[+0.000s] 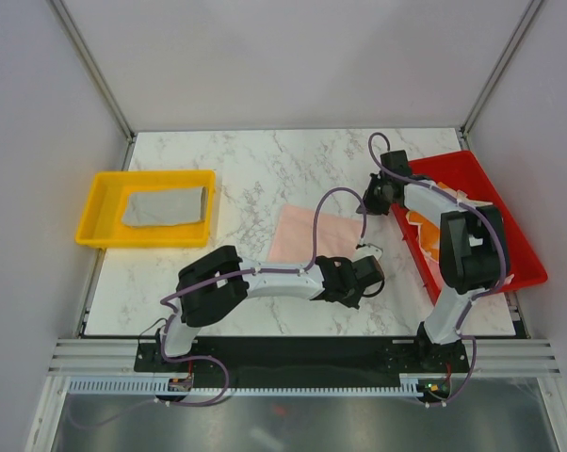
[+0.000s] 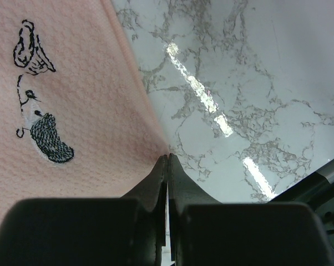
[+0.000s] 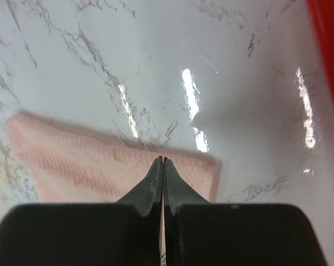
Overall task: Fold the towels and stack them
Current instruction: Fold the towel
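1. So far, one grey towel [image 1: 163,207] lies folded in the yellow tray [image 1: 95,202] on the left.
2. Now the pink towel [image 1: 307,235] lies flat in the middle of the table [image 1: 255,160]. It looks not folded yet.
3. The left gripper [image 2: 167,160] is pressed together at its near right corner, and the right gripper [image 3: 162,162] at its far right edge. I cannot tell if they pinch cloth.
4. More towels [image 1: 425,231] wait in the red bin [image 1: 481,174] on the right, so most of the job is left.

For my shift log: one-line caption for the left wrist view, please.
Left hand shut, pinching an edge of the pale pink towel on the marble table.
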Tool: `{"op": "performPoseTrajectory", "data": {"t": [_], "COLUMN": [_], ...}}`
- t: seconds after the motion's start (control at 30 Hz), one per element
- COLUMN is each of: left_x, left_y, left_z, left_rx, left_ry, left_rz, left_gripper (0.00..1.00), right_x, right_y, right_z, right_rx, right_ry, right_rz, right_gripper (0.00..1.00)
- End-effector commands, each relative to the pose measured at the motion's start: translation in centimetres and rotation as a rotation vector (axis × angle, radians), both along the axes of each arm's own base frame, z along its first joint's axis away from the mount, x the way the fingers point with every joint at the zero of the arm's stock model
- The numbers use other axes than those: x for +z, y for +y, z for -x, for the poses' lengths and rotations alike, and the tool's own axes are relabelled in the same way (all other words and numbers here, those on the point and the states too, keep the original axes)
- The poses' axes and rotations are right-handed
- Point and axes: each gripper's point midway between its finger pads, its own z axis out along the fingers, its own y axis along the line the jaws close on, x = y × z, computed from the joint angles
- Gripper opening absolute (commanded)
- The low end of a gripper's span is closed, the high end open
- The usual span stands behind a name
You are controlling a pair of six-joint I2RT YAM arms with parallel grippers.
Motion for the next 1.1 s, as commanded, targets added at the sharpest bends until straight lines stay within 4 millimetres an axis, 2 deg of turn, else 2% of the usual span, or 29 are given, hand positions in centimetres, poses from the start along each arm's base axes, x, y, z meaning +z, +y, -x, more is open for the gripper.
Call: {"op": "performPoseTrajectory", "data": {"t": [0.0, 0.03, 0.13, 0.3, 0.37, 0.63, 0.67, 0.77, 0.83, 0.87, 0.93, 1.0, 1.03, 1.07], "left_x": [-0.9, -0.9, -1.0, -1.0, -0.9, -1.0, -0.8, 0.9, 3.5, 4.6, 7.3, 11.7, 13.1, 15.1], "left_y": [0.0, -0.1, 0.1, 0.1, 0.2, -0.2, -0.4, -1.6, -2.1, -2.0, -2.2, -1.7, -1.4, -0.2], "left_z": [0.4, 0.5, 0.6, 0.7, 0.7, 0.9, 0.8, 0.8, 0.3, -0.4, -1.1, -3.0, -3.9, -5.3], "left_rx": [0.030, 0.031, 0.036, 0.039, 0.043, 0.052, 0.054, 0.036, 0.028, 0.035, 0.007, -0.020, -0.025, -0.031], "left_ry": [0.026, 0.028, 0.033, 0.040, 0.039, 0.060, 0.061, 0.075, 0.067, 0.065, 0.074, 0.066, 0.054, 0.072], "left_rz": [0.004, 0.005, 0.005, 0.008, 0.012, 0.029, 0.032, 0.079, 0.122, 0.144, 0.201, 0.282, 0.303, 0.343], "left_gripper": [0.02, 0.02, 0.02, 0.02, 0.02, 0.02, 0.06, 0.24, 0.39, 0.43, 0.48, 0.51, 0.53, 0.53], "right_x": [1.4, 0.5, -1.7, -4.3, -4.7, -4.9, -5.0, -5.3, -5.2, -5.0, -3.7, -2.3, -1.4, -0.7], "right_y": [1.2, 0.9, -0.1, -1.9, -2.1, -0.5, -0.2, 0.7, 0.9, 1.2, 1.7, 2.2, 2.5, 2.5], "right_z": [1.4, 2.2, 2.7, 2.3, 2.1, 1.6, 1.7, 1.8, 1.9, 2.0, 1.5, 1.2, 0.6, 0.6], "right_rx": [0.055, 0.044, 0.020, -0.008, 0.000, 0.102, 0.113, 0.155, 0.177, 0.203, 0.223, 0.258, 0.272, 0.278], "right_ry": [-0.001, 0.026, 0.062, 0.071, 0.061, 0.010, 0.006, -0.004, -0.008, -0.015, -0.053, -0.087, -0.111, -0.115], "right_rz": [-0.073, -0.061, -0.009, 0.107, 0.130, 0.149, 0.153, 0.142, 0.138, 0.126, 0.111, 0.091, 0.088, 0.089], "right_gripper": [0.00, 0.00, 0.00, 0.00, 0.00, 0.00, 0.00, 0.00, 0.00, 0.00, 0.01, 0.04, 0.07, 0.10]}}
